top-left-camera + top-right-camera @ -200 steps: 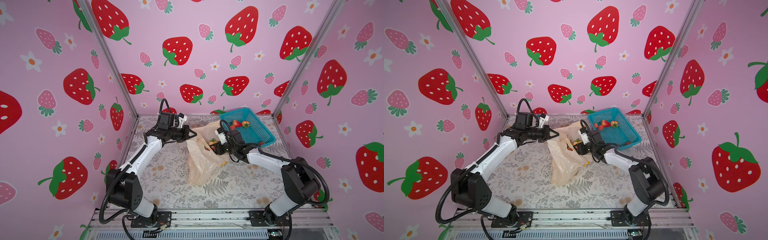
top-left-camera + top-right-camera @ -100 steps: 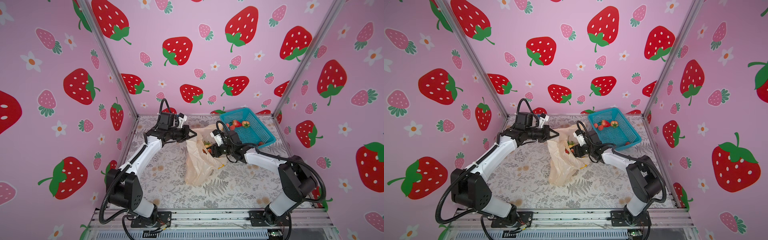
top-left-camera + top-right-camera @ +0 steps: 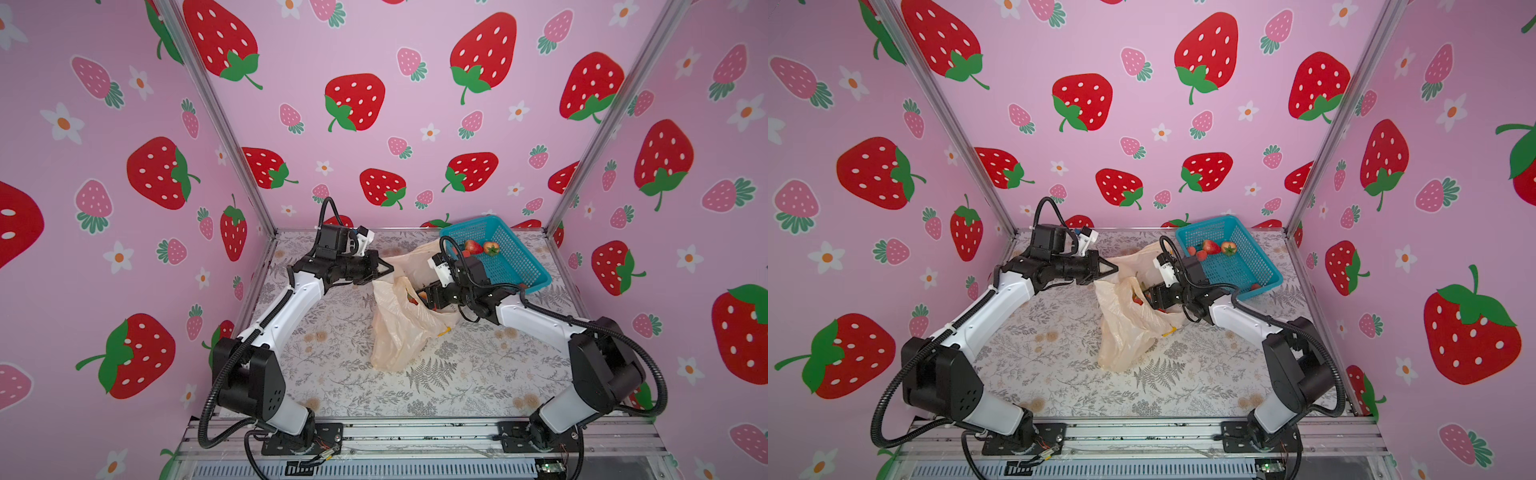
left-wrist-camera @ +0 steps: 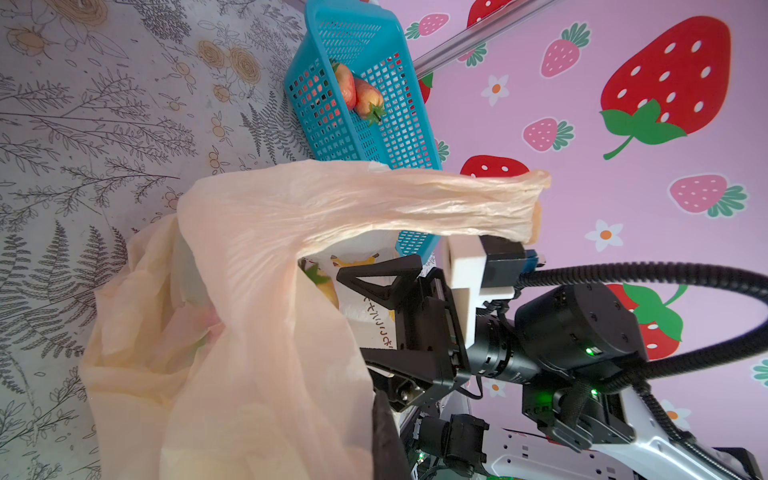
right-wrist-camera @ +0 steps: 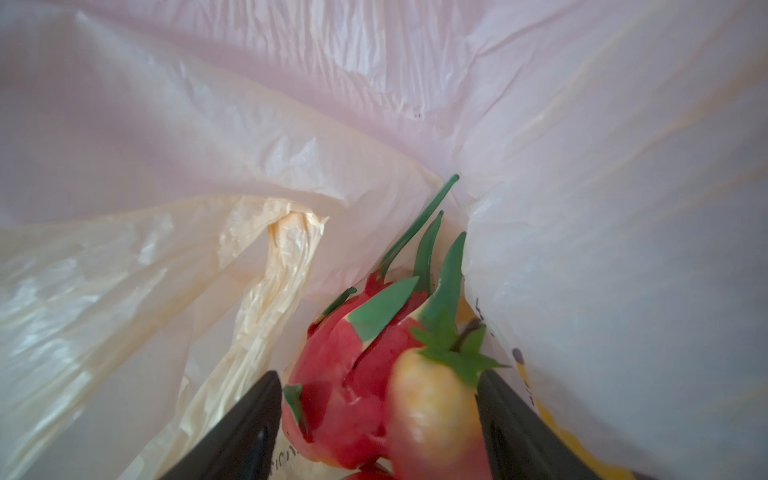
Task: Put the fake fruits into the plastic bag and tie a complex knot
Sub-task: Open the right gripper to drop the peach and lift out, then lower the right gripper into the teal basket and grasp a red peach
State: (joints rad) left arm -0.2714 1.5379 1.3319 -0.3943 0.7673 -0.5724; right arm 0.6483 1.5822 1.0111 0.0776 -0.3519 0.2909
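Right gripper (image 5: 379, 378) has entered the plastic bag (image 3: 399, 328), jaws apart around a strawberry (image 5: 432, 415). Left gripper (image 3: 386, 269) clamps the limp-looking rim (image 3: 401, 262).

I run two matching arms: the left arm (image 3: 286, 307) and right arm (image 3: 536, 322) both have glossy white link shells between chunky matte-black joint housings. A ribbed black cable conduit (image 4: 665, 270) loops off the right one, and a white camera bracket (image 4: 461, 266) sits at its wrist. A green status light (image 4: 590, 351) glows on its motor housing. The right gripper (image 4: 353, 313) has black triangular truss fingers (image 4: 409, 268).
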